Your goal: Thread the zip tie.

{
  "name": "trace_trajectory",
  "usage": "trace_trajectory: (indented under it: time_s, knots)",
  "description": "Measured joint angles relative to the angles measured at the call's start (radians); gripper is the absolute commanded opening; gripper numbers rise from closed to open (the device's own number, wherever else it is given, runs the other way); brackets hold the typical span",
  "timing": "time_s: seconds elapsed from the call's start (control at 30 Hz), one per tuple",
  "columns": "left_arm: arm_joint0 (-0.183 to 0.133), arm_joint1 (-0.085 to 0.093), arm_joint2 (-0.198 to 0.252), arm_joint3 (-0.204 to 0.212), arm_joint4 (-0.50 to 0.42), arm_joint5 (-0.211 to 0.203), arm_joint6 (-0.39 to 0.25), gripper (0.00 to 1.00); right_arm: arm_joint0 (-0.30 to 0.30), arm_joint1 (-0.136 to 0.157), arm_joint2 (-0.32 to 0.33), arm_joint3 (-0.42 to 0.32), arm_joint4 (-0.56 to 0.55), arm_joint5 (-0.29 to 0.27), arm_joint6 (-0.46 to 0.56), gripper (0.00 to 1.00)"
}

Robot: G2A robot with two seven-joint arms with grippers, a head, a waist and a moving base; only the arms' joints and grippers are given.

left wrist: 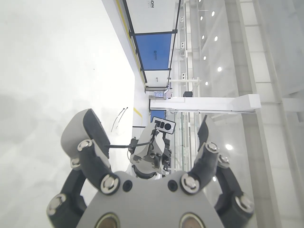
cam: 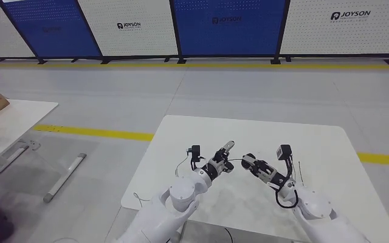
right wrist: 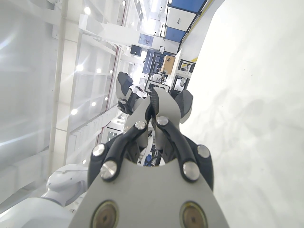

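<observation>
My right claw [right wrist: 153,97], fingers pressed together, pinches a black zip tie [left wrist: 120,146] well above the white table [cam: 304,140]. The tie runs from it to the inner pad of one finger [left wrist: 97,131] of my left claw [left wrist: 149,126], whose fingers stand wide apart, facing the right claw's tip. Two spare ties [left wrist: 120,117] lie on the table beside my right arm.

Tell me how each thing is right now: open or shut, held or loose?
Zip tie: held up off the table, reaching from one end effector to the other.
Left end effector: open, zip tie's tip against one finger.
Right end effector: shut on the zip tie.
Spare zip ties: lying loose on the table.
</observation>
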State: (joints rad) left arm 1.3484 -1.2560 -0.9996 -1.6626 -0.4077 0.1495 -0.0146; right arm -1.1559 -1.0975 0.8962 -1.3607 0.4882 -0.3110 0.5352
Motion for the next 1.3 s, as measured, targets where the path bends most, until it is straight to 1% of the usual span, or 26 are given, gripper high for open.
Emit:
trace_trajectory:
  time_s: [0.13,0.3,0.33,0.37,0.4,0.43,0.47,0.5,0.6,0.7,0.8,0.87,1.0,1.27,1.3]
  knots:
    - [0.001,0.000,0.001,0.000,0.005,-0.003,0.000,1.00,0.000,0.000,0.000,0.000,0.000,0.000,0.000,0.00]
    - [0.015,0.002,0.010,0.003,0.071,-0.037,-0.002,1.00,0.000,0.000,0.000,0.000,0.000,0.000,0.000,0.00]
    - [0.018,0.003,0.011,0.006,0.082,-0.041,-0.007,0.89,0.000,0.000,0.000,0.000,0.000,0.000,0.000,0.00]
    - [0.019,0.003,0.011,0.008,0.081,-0.041,-0.015,0.62,0.000,0.000,0.000,0.000,0.000,0.000,0.000,0.00]
    - [0.019,0.003,0.009,0.010,0.076,-0.041,-0.024,0.38,0.000,0.000,0.000,0.000,0.000,0.000,0.000,0.00]
    - [0.019,0.003,0.004,0.013,0.066,-0.043,-0.033,0.20,0.000,0.000,0.000,0.000,0.000,0.000,0.000,0.00]
    - [0.019,0.003,0.000,0.015,0.059,-0.047,-0.037,0.06,0.000,0.000,0.000,0.000,0.000,0.000,0.000,0.00]
    - [0.019,0.003,-0.004,0.016,0.050,-0.052,-0.045,0.00,0.000,0.000,0.000,0.000,0.000,0.000,0.000,0.00]
    - [0.022,0.004,-0.013,0.016,0.041,-0.058,-0.065,0.00,0.000,0.000,0.000,0.000,0.000,0.000,0.000,0.00]
    - [0.028,0.005,-0.018,0.012,0.046,-0.061,-0.071,0.00,0.000,0.000,0.000,0.000,0.000,0.000,0.000,0.00]
    - [0.028,0.004,-0.022,0.009,0.039,-0.044,-0.064,0.00,0.000,0.000,0.000,0.000,0.000,0.000,0.000,0.00]
    - [0.026,0.004,-0.024,0.010,0.034,-0.041,-0.070,0.00,0.000,0.000,0.000,0.000,0.000,0.000,0.000,0.00]
    - [0.033,0.007,-0.031,0.005,0.039,-0.054,-0.102,0.00,0.000,0.000,0.000,0.000,0.000,0.000,0.000,0.00]
    - [0.047,0.010,-0.039,-0.006,0.056,-0.065,-0.117,0.00,0.000,0.000,0.000,0.000,0.000,0.000,0.000,0.00]
    - [0.048,0.010,-0.040,-0.007,0.058,-0.066,-0.117,0.05,0.000,0.000,0.000,0.000,0.000,0.000,0.000,0.00]
